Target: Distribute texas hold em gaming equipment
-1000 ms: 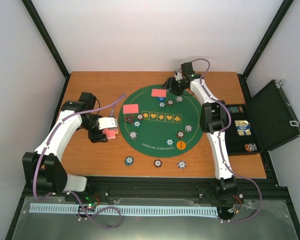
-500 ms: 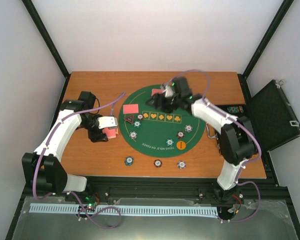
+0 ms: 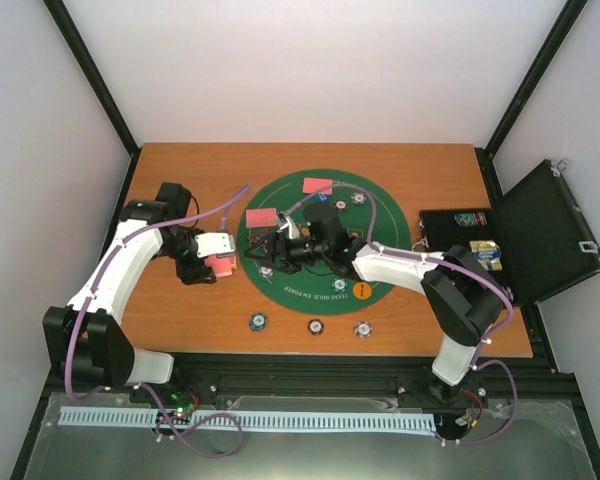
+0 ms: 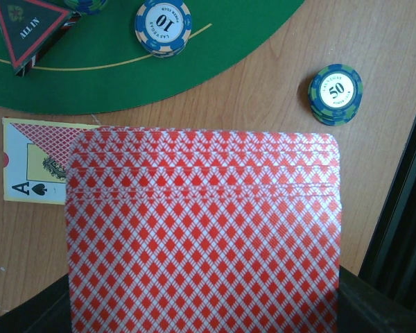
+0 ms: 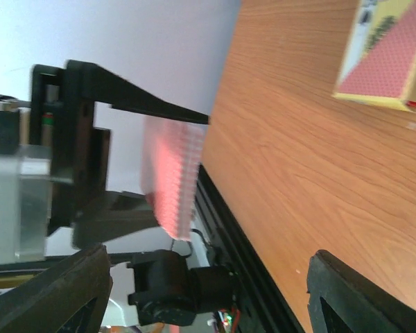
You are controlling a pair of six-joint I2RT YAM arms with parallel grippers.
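My left gripper (image 3: 208, 262) is shut on a deck of red-backed cards (image 4: 204, 229) left of the green mat (image 3: 385, 215); its fingers show at the deck's two sides. Beside the deck lies a card box (image 4: 35, 166) showing an ace of spades. The black-red "ALL IN" triangle (image 4: 28, 31) and a blue "10" chip (image 4: 163, 26) sit on the mat's edge. A "50" chip stack (image 4: 335, 92) stands on the wood. My right gripper (image 3: 263, 247) is open and empty, stretched across the mat and facing the held deck (image 5: 170, 173).
Two red cards (image 3: 318, 184) (image 3: 260, 217) lie on the mat, with several chips and an orange button (image 3: 360, 289). Three chip stacks (image 3: 316, 325) stand on the wood below the mat. The open black case (image 3: 500, 240) is at the right.
My right arm has swung from the far side of the mat leftward across it, ending near the left gripper. The left arm and deck have not moved.
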